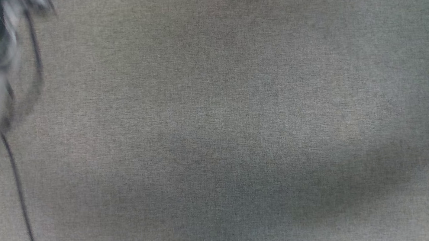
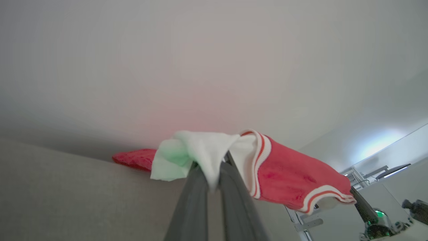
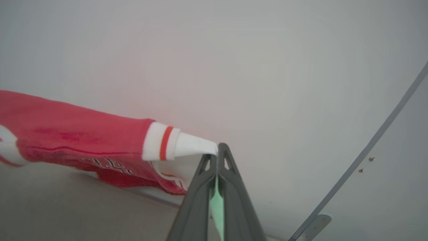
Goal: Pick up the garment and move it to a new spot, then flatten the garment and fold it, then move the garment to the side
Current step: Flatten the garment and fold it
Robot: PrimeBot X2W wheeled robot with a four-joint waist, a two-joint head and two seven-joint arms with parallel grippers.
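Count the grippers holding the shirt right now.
2. The left gripper is shut on bunched white cloth at one end of the shirt. The right gripper is shut on the tip of a white sleeve. Both grips show plainly, so nothing is hidden.

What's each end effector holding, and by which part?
The garment: left end effector grips one white sleeve, right end effector the other.

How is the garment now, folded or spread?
Spread: the garment stretches between left gripper and right gripper, each pinching white cloth.
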